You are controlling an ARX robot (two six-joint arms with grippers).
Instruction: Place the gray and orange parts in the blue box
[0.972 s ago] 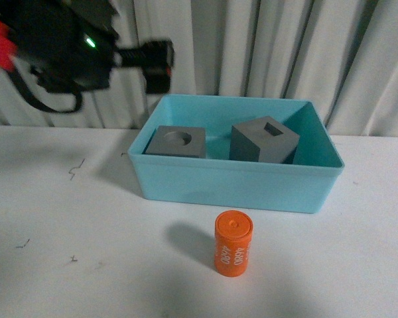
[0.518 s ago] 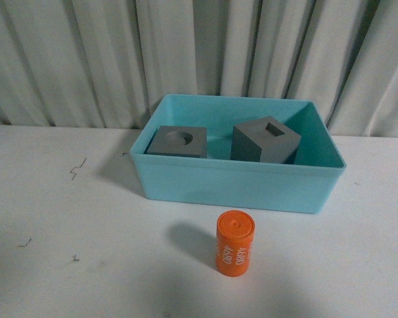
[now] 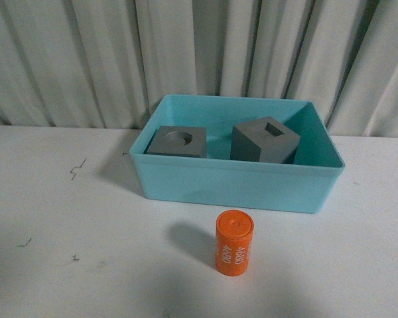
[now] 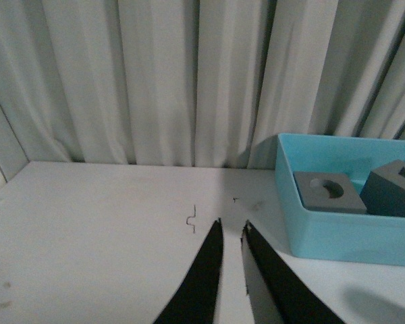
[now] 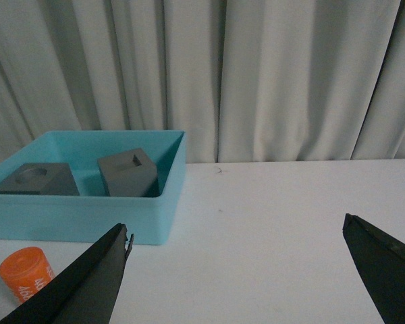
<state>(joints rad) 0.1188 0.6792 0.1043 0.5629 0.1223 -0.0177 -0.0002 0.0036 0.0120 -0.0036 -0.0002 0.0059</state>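
The light blue box [image 3: 239,188] stands at the back of the white table. Inside it sit two gray cubes: the one with a round recess [image 3: 178,142] on the left, the one with a square recess [image 3: 264,140] on the right, tilted. The orange cylinder [image 3: 233,242] with white digits stands upright on the table in front of the box. Neither gripper shows in the front view. My left gripper [image 4: 231,224] is shut and empty over bare table, left of the box [image 4: 337,233]. My right gripper [image 5: 236,226] is open and empty, right of the box [image 5: 88,219] and the cylinder [image 5: 25,271].
Pleated gray curtains [image 3: 199,53] hang close behind the table. Small dark scratch marks [image 3: 76,168] lie on the white tabletop left of the box. The table [image 3: 66,265] stretches to both sides of the box.
One second ago a black arm with a red part showed at the upper left of the front view; it has gone out of view. The cubes, box and cylinder stay put.
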